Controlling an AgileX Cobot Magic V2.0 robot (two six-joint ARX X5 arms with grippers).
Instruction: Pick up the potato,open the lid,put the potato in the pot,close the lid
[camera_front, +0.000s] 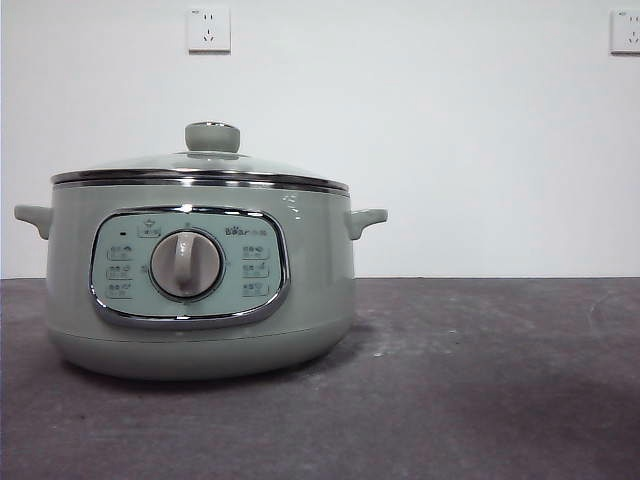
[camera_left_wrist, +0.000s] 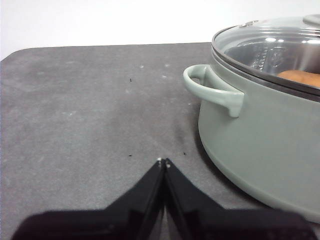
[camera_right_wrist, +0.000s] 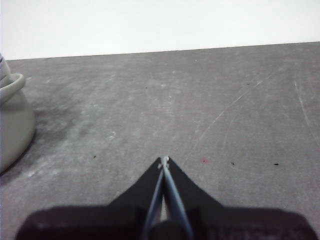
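Left gripper (camera_left_wrist: 163, 162) pressed together, empty, over bare table (camera_left_wrist: 90, 110); right gripper (camera_right_wrist: 164, 161) likewise. Pot (camera_left_wrist: 265, 145) just beside the left one, nearer arm. Lid (camera_left_wrist: 270, 47) seated; potato (camera_left_wrist: 302, 77) inside beneath the glass. Task looks complete.

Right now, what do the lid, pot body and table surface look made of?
The lid: clear glass dome, since the potato shows through it, with a shiny chrome-like rim. The pot: glossy pale green shell, painted metal or plastic, I cannot tell which; its soft highlights show the gloss. The table: dark matte mat, scuffed and scratched, possibly rubber or felt.
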